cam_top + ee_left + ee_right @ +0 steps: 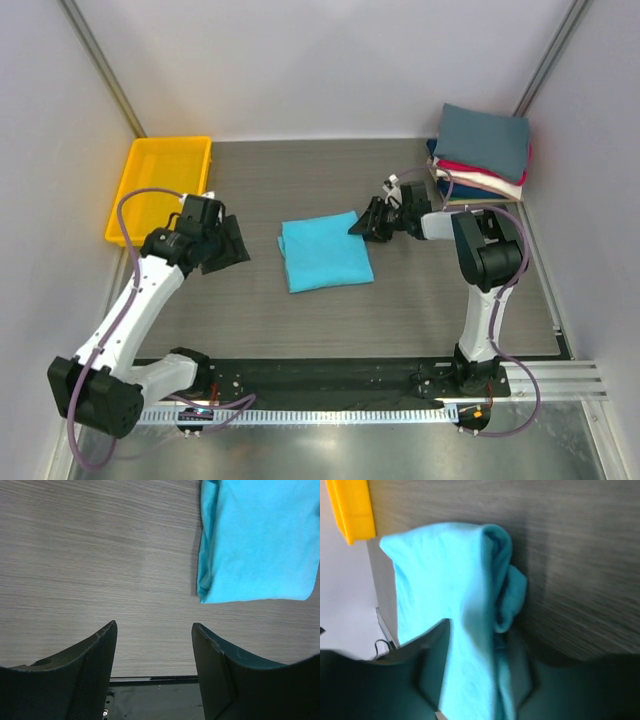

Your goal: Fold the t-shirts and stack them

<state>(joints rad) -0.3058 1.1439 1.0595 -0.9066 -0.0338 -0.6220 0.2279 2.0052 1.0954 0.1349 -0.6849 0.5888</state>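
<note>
Turquoise shirt (325, 252) lies folded at frame centre, with right gripper (362, 226) closing on its upper-right edge. The left gripper (228, 243) sits left of it, jaws apart, empty. Step: transfer to stack (482, 150), upper right. The next move likely needs a lift that keeps the fold.

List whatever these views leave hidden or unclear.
Top view: the lower shirts show only edges under the slate-grey t-shirt; their count and folds are unclear.
Left wrist view: the turquoise t-shirt is cut off by the top and right edges.
Right wrist view: the right gripper is blurred, its pads covered by turquoise cloth.
</note>
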